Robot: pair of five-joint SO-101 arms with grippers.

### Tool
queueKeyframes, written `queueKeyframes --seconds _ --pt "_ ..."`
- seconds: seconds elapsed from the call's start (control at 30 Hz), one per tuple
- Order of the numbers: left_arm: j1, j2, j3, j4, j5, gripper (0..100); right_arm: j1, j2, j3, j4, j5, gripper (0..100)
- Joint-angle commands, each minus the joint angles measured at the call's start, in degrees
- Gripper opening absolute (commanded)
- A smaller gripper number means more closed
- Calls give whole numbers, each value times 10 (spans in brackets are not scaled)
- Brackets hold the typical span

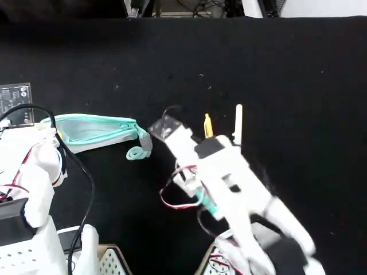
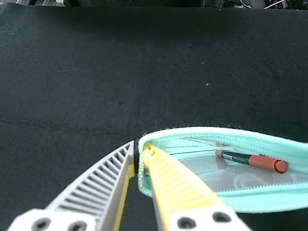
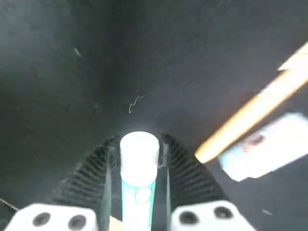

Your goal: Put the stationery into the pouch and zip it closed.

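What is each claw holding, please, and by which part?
Left claw: the pouch, by the rim at its open end. Right claw: a teal pen, near its white cap.

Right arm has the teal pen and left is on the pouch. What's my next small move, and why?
Probably swing the right gripper across toward the open mouth of the pouch. It is shut on the teal pen, the left gripper pinches the pouch's rim, the zip is undone, and a red pen lies inside.
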Motion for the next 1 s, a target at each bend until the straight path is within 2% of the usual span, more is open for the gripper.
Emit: queueKeyframes --seconds 0.0,0.13,0.27,0.47,0.67,0.8,0.97 --pt "-4 10 22 0 -7 32 -5 -194 -84 44 1 12" --pt "-4 10 22 0 -7 32 -14 -339 -158 23 -3 12" --pt "9 10 36 -11 -7 31 -57 -394 -184 -79 -3 12" --pt "66 10 65 -20 -7 30 -174 -376 -174 -219 -4 12" --pt "65 7 67 -20 -4 30 -190 -357 -164 -327 -3 12" --pt "65 6 67 -17 -4 30 -236 -342 -135 -360 -4 12" --pt "65 5 70 -15 -4 30 -262 -307 -86 -466 -4 12"
